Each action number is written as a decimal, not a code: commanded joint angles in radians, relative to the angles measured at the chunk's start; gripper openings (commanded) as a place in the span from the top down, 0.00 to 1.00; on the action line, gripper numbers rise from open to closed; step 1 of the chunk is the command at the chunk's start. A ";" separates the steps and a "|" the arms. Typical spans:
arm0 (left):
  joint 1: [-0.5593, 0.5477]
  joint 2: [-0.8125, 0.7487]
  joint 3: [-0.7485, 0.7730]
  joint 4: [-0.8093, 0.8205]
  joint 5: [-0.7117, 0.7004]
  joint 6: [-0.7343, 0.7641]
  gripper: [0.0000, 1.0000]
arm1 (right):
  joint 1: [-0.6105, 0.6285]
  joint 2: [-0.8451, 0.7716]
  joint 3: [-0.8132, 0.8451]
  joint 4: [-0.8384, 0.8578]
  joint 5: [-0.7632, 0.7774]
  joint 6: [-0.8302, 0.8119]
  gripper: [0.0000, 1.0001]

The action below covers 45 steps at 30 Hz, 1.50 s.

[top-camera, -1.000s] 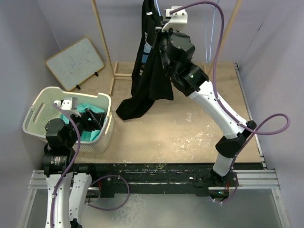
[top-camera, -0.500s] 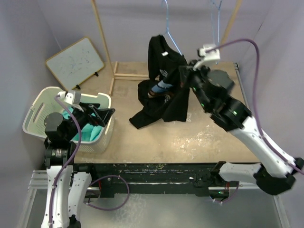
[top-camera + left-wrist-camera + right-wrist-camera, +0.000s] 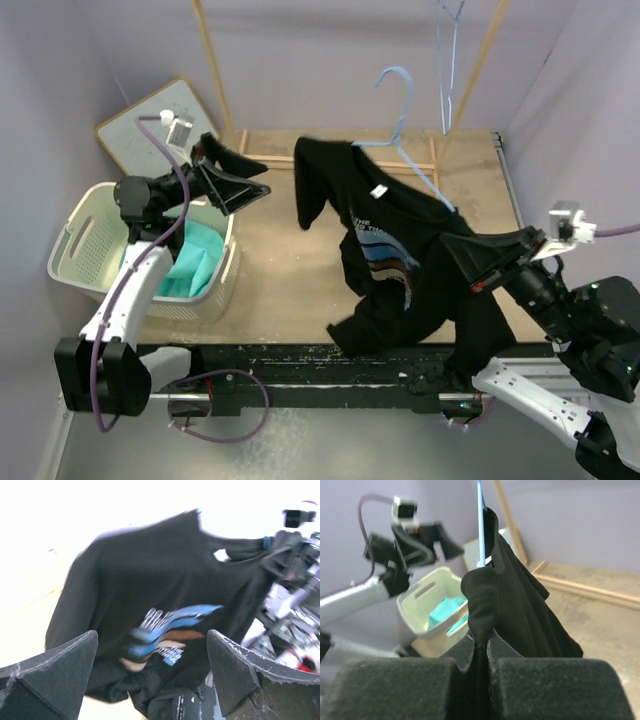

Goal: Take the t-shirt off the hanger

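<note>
A black t-shirt (image 3: pixel 400 255) with a blue and white print hangs stretched across the middle of the top view, still on a light blue hanger (image 3: pixel 405 110) whose hook is free of the rail. My right gripper (image 3: pixel 462 262) is shut on a fold of the t-shirt (image 3: pixel 485 600) and holds it up above the table's near right; the blue hanger wire (image 3: pixel 481 520) rises behind the fold. My left gripper (image 3: pixel 255 190) is open and empty, raised at the left and pointing at the t-shirt (image 3: pixel 160 620), apart from it.
A white laundry basket (image 3: pixel 85 225) with teal cloth stands at the left, also in the right wrist view (image 3: pixel 427 600). A whiteboard (image 3: pixel 150 115) leans at the back left. A wooden rack frame (image 3: pixel 215 70) stands at the back with a second wire hanger (image 3: pixel 447 60).
My right arm has swung down and to the near right, pulling the t-shirt and hanger off the rail. My left arm has risen from above the basket and turned toward the shirt.
</note>
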 commanded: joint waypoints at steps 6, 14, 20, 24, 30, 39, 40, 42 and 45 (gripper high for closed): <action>-0.153 -0.032 0.343 -0.006 0.191 0.208 0.08 | -0.001 0.058 -0.050 -0.088 -0.229 0.066 1.00; -0.217 -0.070 0.375 -0.312 0.206 0.478 0.21 | -0.002 0.029 -0.074 -0.024 -0.292 0.088 1.00; -0.248 -0.014 0.343 -0.262 0.206 0.434 0.25 | -0.002 -0.001 -0.080 0.012 -0.356 0.103 1.00; -0.289 0.053 0.348 -0.214 0.201 0.384 0.28 | -0.002 -0.024 -0.085 0.005 -0.364 0.092 1.00; -0.389 0.148 0.367 -0.157 0.197 0.344 0.34 | -0.001 -0.044 -0.104 0.006 -0.365 0.096 1.00; -0.486 0.205 0.397 -0.307 0.219 0.446 0.57 | -0.002 -0.043 -0.105 0.007 -0.346 0.096 1.00; -0.491 0.206 0.399 -0.338 0.214 0.469 0.65 | -0.002 -0.043 -0.107 0.009 -0.347 0.096 1.00; -0.500 0.206 0.401 -0.367 0.213 0.492 0.83 | -0.001 -0.041 -0.109 0.011 -0.347 0.096 1.00; -0.504 0.204 0.400 -0.368 0.212 0.496 1.00 | -0.002 -0.036 -0.113 0.011 -0.342 0.096 1.00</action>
